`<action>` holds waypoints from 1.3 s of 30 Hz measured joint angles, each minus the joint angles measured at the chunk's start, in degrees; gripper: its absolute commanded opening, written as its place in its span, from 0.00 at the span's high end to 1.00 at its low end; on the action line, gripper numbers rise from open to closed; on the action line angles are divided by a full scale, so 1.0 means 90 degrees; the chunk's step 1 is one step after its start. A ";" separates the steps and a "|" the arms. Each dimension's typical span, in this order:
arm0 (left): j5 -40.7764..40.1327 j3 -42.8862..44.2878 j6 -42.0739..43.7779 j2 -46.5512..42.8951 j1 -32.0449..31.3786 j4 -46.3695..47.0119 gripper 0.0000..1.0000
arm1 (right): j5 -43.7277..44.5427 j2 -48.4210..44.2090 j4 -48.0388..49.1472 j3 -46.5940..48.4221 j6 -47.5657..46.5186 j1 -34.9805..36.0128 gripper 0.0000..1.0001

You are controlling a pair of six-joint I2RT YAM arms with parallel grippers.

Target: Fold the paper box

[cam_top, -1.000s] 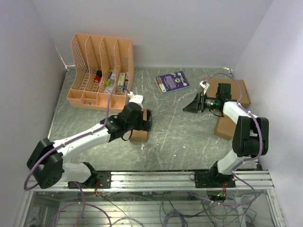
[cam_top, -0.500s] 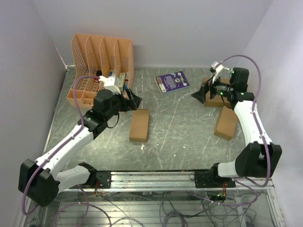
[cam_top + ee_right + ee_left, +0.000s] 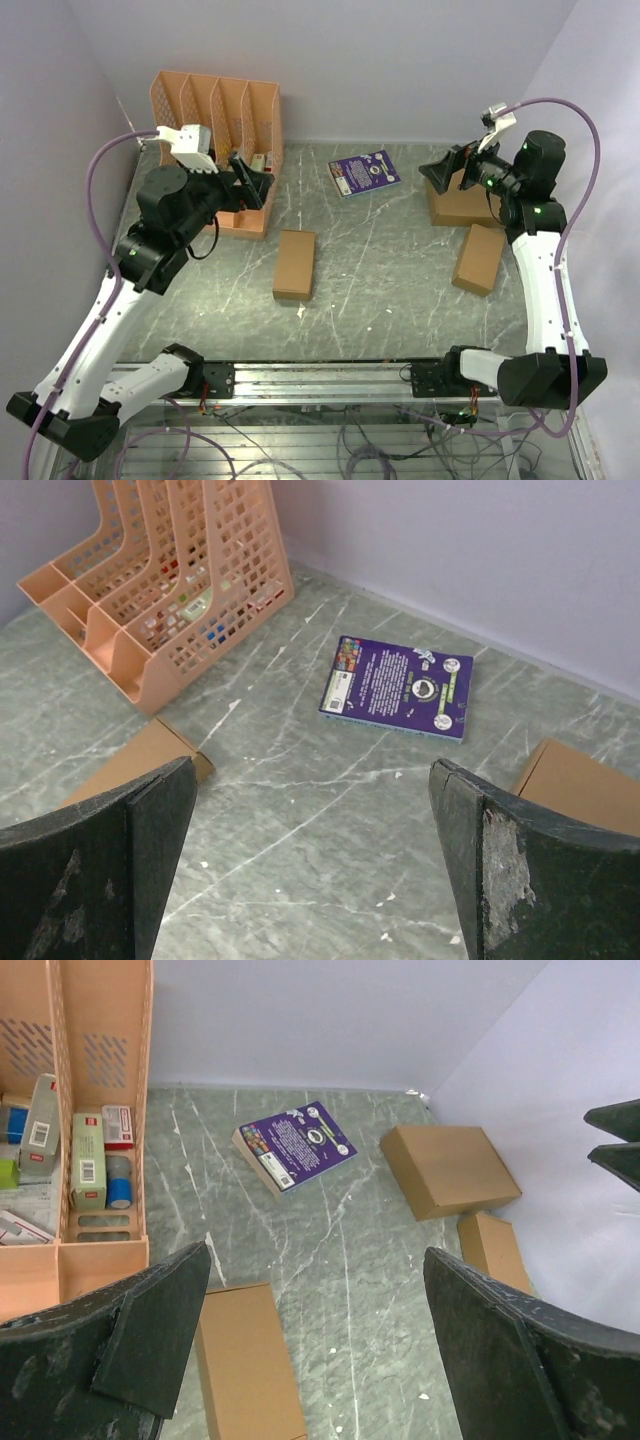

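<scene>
The paper box point(image 3: 295, 263) is a slim brown closed carton lying flat on the table's middle; it also shows in the left wrist view point(image 3: 245, 1365) and at the left edge of the right wrist view point(image 3: 135, 762). My left gripper point(image 3: 252, 180) hangs high above the table's left, in front of the organizer, open and empty point(image 3: 315, 1260), well clear of the box. My right gripper point(image 3: 445, 172) is raised at the back right, open and empty point(image 3: 312, 770), facing the table's middle.
A peach file organizer point(image 3: 215, 140) with small items stands at the back left. A purple book point(image 3: 364, 172) lies at the back centre. A larger brown cardboard box point(image 3: 462, 200) and a second small carton point(image 3: 479, 258) lie on the right.
The left gripper has left the paper box, rising up and to the left. The right arm has lifted toward the back right and its jaws have opened wider. The box has not moved.
</scene>
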 measured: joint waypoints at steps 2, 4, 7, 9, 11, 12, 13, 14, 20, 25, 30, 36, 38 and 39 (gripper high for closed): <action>-0.0015 0.0066 0.0019 -0.0151 0.0000 -0.0148 0.02 | -0.0034 -0.0083 0.0010 0.0000 0.0119 0.0000 0.00; -0.0015 0.0066 0.0015 -0.0257 0.0000 -0.0231 0.02 | -0.0117 -0.0197 0.0012 0.0000 0.0189 0.0000 0.00; -0.0002 0.0066 -0.0034 -0.0316 0.0000 -0.0270 0.02 | -0.0214 -0.0347 0.0044 0.0000 0.0308 0.0000 0.00; 0.0019 0.0066 -0.0070 -0.0325 0.0000 -0.0274 0.02 | -0.0228 -0.0401 0.0068 0.0000 0.0423 0.0000 0.00; 0.0041 0.0063 -0.0107 -0.0345 0.0000 -0.0294 0.02 | -0.0250 -0.0423 0.0075 0.0000 0.0580 0.0000 0.00; 0.0044 0.0061 -0.0119 -0.0359 0.0000 -0.0311 0.02 | -0.0272 -0.0427 0.0075 0.0000 0.0656 0.0000 0.00; 0.0044 0.0056 -0.0126 -0.0384 0.0000 -0.0323 0.02 | -0.0299 -0.0430 0.0075 0.0000 0.0719 0.0000 0.00; 0.0044 0.0049 -0.0126 -0.0408 0.0000 -0.0328 0.02 | -0.0328 -0.0432 0.0070 0.0000 0.0787 0.0000 0.00; 0.0041 0.0049 -0.0114 -0.0461 0.0000 -0.0381 0.02 | -0.0364 -0.0435 -0.0063 0.0223 0.1083 0.0000 0.00; 0.0039 0.0063 -0.0097 -0.0420 0.0000 -0.0471 0.02 | -0.0168 -0.0432 -0.0163 0.0687 0.1265 0.0000 0.00; 0.0041 0.0066 -0.0100 -0.0520 0.0000 -0.0418 0.02 | 0.0155 -0.0432 -0.0304 0.1093 0.1333 0.0000 0.00; 0.0124 0.0345 -0.0087 -0.0447 0.0000 -0.0406 0.02 | 0.0483 -0.0442 -0.0457 0.1375 0.1282 0.0000 0.00; 0.0151 0.0423 -0.0056 -0.0408 0.0000 -0.0389 0.02 | 0.0508 -0.0442 -0.0508 0.1372 0.1265 0.0000 0.00; 0.0153 0.0447 -0.0049 -0.0393 0.0000 -0.0381 0.02 | 0.0515 -0.0440 -0.0522 0.1367 0.1256 0.0000 0.00</action>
